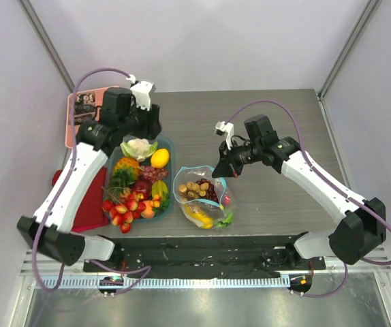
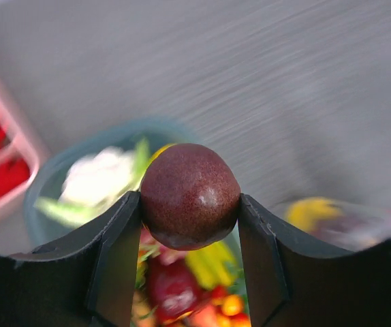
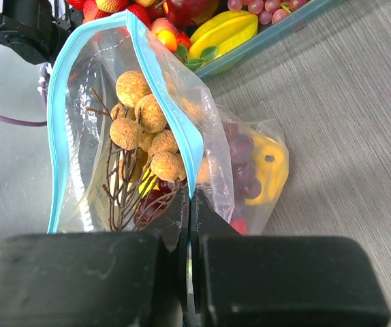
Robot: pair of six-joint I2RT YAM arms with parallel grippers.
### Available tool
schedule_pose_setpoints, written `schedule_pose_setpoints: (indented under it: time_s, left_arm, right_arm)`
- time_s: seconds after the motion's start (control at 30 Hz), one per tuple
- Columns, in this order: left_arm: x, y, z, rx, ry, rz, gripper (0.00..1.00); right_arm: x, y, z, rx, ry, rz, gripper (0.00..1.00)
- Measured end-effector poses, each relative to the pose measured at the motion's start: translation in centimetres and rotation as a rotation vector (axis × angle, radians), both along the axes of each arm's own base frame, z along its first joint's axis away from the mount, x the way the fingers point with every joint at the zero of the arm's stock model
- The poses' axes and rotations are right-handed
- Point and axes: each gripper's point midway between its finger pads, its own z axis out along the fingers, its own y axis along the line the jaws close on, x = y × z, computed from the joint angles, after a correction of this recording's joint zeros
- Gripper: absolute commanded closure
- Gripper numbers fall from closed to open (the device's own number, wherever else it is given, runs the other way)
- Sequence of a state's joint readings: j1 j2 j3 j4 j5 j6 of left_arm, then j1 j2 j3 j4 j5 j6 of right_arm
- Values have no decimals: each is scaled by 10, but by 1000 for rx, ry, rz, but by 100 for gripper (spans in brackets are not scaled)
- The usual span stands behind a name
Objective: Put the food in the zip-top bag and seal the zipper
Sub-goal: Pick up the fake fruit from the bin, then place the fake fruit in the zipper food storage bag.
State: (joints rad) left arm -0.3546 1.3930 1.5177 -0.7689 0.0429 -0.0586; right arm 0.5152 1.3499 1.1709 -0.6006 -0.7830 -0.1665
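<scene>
My left gripper [image 2: 190, 204] is shut on a round dark red fruit [image 2: 189, 194] and holds it above the back of the teal tray [image 1: 167, 145] of food [image 1: 133, 182]. In the top view it [image 1: 149, 121] sits over the white cauliflower. My right gripper [image 3: 190, 204] is shut on the teal-blue zipper [image 3: 171, 95] edge of the clear zip-top bag [image 3: 243, 146] and holds its mouth open. The bag [image 1: 202, 197] lies to the right of the tray and holds brown nuts [image 3: 144, 116], purple grapes [image 3: 240, 160] and a yellow fruit [image 3: 274, 167].
A pink divided tray [image 1: 80, 109] stands at the back left. A dark red cloth [image 1: 90, 204] lies left of the teal tray. Bare grey table [image 1: 277, 116] spreads to the right and behind.
</scene>
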Motion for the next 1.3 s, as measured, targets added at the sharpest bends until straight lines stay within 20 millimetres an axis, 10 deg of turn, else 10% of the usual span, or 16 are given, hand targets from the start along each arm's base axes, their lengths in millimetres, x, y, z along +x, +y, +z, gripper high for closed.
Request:
schedule_pose_setpoints:
  time_s: [0.2, 0.47, 0.67, 0.87, 1.3]
  left_arm:
    - [-75, -89, 75, -201, -193, -395, 78]
    - [-143, -158, 41, -278, -50, -668, 80]
    - [-173, -174, 1, -288, 104, -730, 57]
    - [-189, -178, -18, -274, 207, -752, 0]
    - [-213, -163, -11, -71, 38, -1127, 18]
  right_arm:
    - [0, 1, 0, 1, 2, 3, 99]
    - [1, 2, 7, 12, -4, 8, 99]
    - [-2, 3, 9, 24, 7, 18, 99]
    - [-4, 4, 10, 30, 10, 25, 99]
    - [-5, 9, 19, 67, 6, 51, 99]
